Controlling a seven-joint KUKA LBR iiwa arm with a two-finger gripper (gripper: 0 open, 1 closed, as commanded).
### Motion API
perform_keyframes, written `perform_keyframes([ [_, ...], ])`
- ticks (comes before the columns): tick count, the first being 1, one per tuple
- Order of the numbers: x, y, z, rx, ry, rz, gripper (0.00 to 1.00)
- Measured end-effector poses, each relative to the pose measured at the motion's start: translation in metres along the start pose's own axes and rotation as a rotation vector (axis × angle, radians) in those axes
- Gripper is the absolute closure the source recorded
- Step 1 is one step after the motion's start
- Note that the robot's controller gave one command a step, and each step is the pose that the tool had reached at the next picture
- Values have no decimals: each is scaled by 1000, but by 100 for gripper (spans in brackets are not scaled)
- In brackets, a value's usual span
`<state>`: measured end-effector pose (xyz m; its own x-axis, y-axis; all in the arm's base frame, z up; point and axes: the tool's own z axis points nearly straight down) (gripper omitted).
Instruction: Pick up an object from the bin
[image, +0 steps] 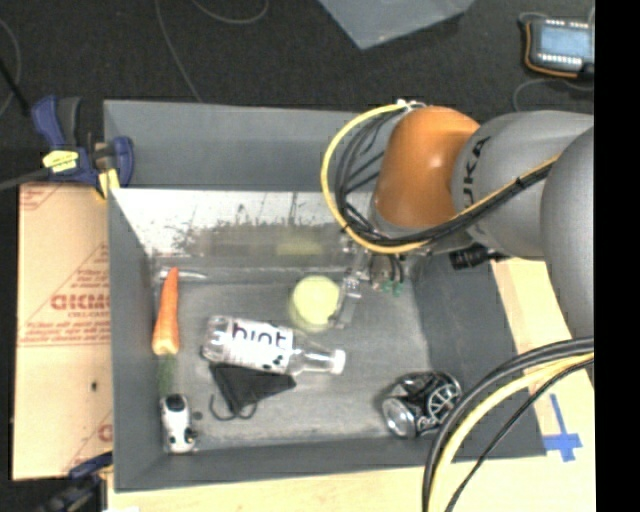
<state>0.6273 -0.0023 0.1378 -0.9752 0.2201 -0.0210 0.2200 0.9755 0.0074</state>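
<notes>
Your gripper sits just right of the pale yellow ball, middle of the bin; can't tell whether it's open or closed.

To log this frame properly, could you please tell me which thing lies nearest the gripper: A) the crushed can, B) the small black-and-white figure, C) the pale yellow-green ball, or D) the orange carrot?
C: the pale yellow-green ball lies right beside the gripper, while the other three lie farther off.
</notes>
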Motion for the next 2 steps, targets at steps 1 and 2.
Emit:
perform_keyframes([
  [1, -6, -23, 53, 7, 19, 157, 0],
  [2, 0, -22, 68, 7, 12, 167, 0],
])
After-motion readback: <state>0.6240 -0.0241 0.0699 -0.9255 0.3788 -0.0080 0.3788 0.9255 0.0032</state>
